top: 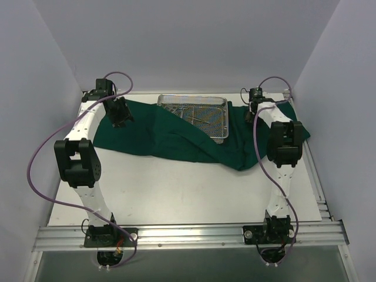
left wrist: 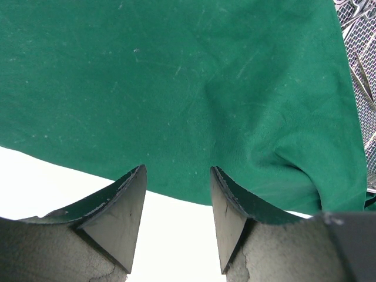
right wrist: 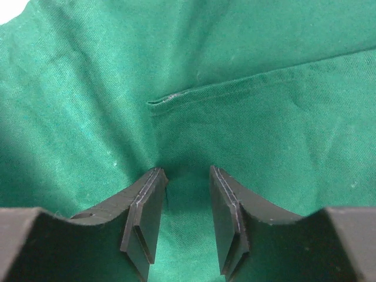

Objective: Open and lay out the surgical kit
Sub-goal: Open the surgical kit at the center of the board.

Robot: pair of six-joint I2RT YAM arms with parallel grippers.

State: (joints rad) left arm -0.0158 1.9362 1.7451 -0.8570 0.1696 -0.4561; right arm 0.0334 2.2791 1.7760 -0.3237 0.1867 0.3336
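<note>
The dark green cloth (top: 176,132) lies unfolded across the far half of the table. On it stands the silver wire-mesh tray (top: 197,113), with thin steel instruments (top: 200,117) inside. My left gripper (top: 121,114) hovers at the cloth's left end. In the left wrist view it (left wrist: 177,176) is open, its fingertips (left wrist: 138,179) over the cloth's near edge (left wrist: 176,194), with bare white table between them; the tray's corner (left wrist: 361,70) shows at far right. My right gripper (top: 252,113) is at the cloth's right end. It (right wrist: 186,173) is open, tips down on the cloth, near a hem (right wrist: 235,87).
The white table (top: 176,188) ends at grey walls on the left, right and back. An aluminium rail (top: 188,235) with both arm bases runs along the near edge. Purple cables (top: 35,170) loop beside each arm.
</note>
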